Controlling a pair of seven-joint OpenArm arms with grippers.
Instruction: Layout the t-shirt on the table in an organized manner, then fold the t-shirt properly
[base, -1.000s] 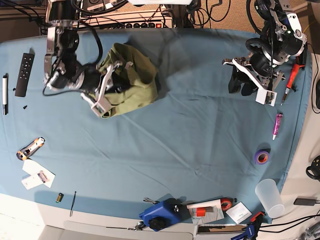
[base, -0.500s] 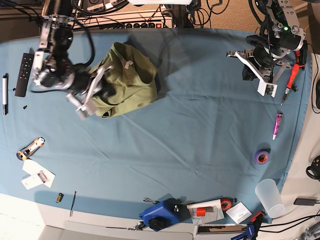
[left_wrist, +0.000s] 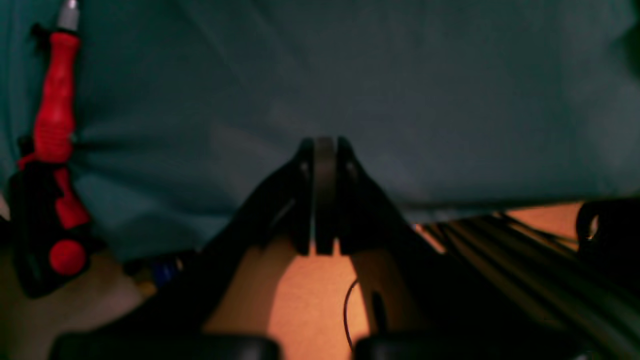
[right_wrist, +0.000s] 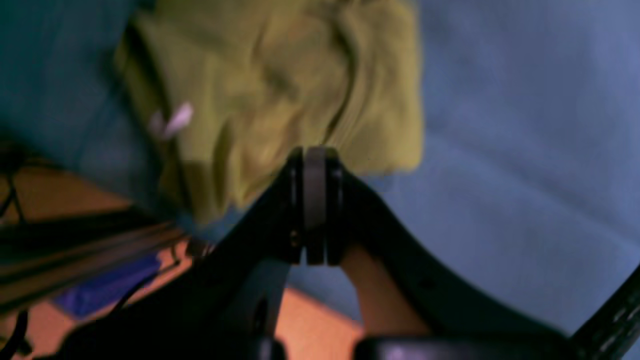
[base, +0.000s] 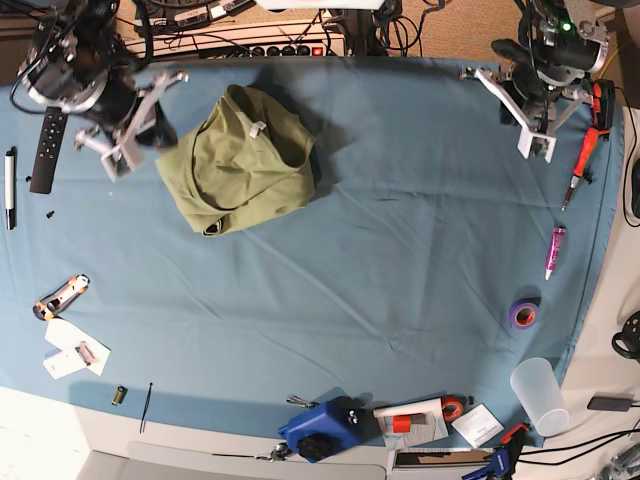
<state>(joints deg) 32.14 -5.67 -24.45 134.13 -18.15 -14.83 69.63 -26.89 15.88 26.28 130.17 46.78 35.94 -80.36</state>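
Observation:
The olive-green t-shirt (base: 240, 160) lies crumpled in a heap on the blue table (base: 400, 250), toward its far left, with a small white tag (base: 257, 128) showing on top. My right gripper (base: 138, 125) hovers just left of the heap, apart from it. In the right wrist view the right gripper (right_wrist: 314, 152) is shut with nothing between its fingers, and the t-shirt (right_wrist: 280, 85) lies beyond the tips. My left gripper (base: 515, 112) is at the far right corner. In the left wrist view this gripper (left_wrist: 324, 144) is shut and empty above the table (left_wrist: 400, 75).
A remote (base: 48, 148) and pen (base: 10, 188) lie at the left edge, a box cutter (base: 60, 296) and cards (base: 75, 350) lower left. A red screwdriver (base: 585, 160), pink marker (base: 554, 252), purple tape roll (base: 524, 314) and plastic cup (base: 538, 396) line the right side. A blue tool (base: 320, 428) sits at the front.
My right gripper has drawn up and left off the t-shirt and shut. The left gripper has shut and moved toward the far edge. The t-shirt stays crumpled.

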